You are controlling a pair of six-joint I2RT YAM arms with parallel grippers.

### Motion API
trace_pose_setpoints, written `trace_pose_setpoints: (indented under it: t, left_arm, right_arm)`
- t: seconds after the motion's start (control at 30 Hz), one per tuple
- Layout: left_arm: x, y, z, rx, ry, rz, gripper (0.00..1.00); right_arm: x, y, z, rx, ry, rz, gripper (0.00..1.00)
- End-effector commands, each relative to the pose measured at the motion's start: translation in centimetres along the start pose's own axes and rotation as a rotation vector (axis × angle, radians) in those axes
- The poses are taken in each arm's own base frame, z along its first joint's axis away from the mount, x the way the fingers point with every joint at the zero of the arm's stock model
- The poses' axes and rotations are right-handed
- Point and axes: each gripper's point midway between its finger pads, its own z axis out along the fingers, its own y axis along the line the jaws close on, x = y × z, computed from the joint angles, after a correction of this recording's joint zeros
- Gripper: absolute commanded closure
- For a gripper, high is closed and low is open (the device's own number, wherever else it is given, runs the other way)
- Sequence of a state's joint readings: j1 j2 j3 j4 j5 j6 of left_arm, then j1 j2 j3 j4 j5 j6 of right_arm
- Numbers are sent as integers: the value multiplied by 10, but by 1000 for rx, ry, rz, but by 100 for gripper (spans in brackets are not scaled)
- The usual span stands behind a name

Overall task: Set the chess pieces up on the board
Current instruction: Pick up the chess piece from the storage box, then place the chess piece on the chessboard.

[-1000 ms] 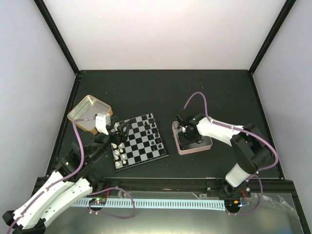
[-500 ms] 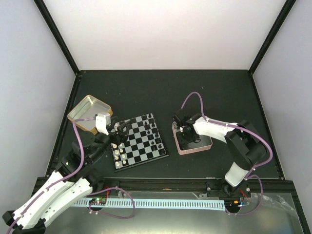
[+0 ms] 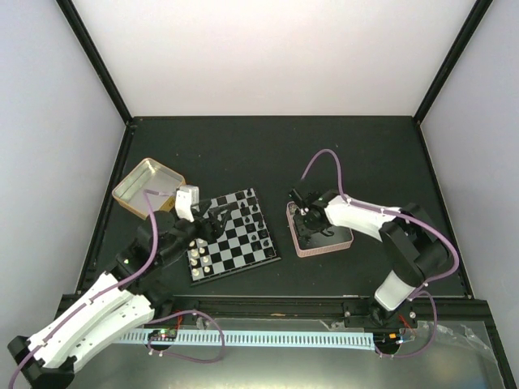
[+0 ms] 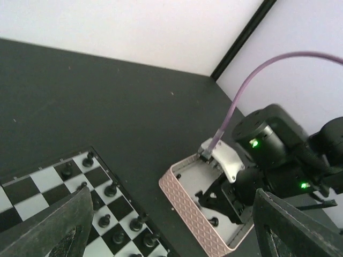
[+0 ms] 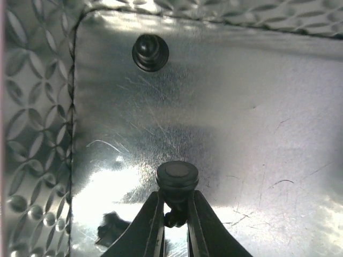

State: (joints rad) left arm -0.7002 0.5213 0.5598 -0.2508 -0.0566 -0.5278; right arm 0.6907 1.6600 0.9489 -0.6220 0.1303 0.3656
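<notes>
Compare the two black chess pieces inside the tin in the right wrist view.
The lower piece is pinched in the right gripper; the upper piece stands free. The upper piece sits by the corner of the tin; the lower piece is farther out on its floor. Both are black; the upper one has its round head up, the lower one is tipped over with its flat base toward the camera.

Left arm (image 3: 93,312) runs from its base at 7 o'clock toward 1 o'clock, wrist camera on top. Left gripper (image 3: 214,216) has its jaws spread wide with nothing between them. Right arm (image 3: 361,215) rises from its base at 5 o'clock, elbow at 3 o'clock, forearm reaching toward 9 o'clock. Right gripper (image 5: 174,211) points down, jaws pinched on the neck of a black chess piece (image 5: 177,178).
</notes>
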Motion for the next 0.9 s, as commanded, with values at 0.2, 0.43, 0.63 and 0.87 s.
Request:
trace_pose_setpoints:
  t: [0.2,0.43,0.63,0.87]
  left_arm:
    - [25,-12,24,88,101,-157,18]
    - [34,-17,29,127,136,-194,18]
    - [46,-14,33,118,172,-292,18]
    - [66,34,28,-117,158,-400,19]
  right_arm:
    - [-24,15,-44,-127,-158,44,93]
    - [-26,62,-74,-432,-187,38,92]
    - [-26,109,-97,-724,-195,-7,91]
    - [-16,175,-115,-843,-146,-103,90]
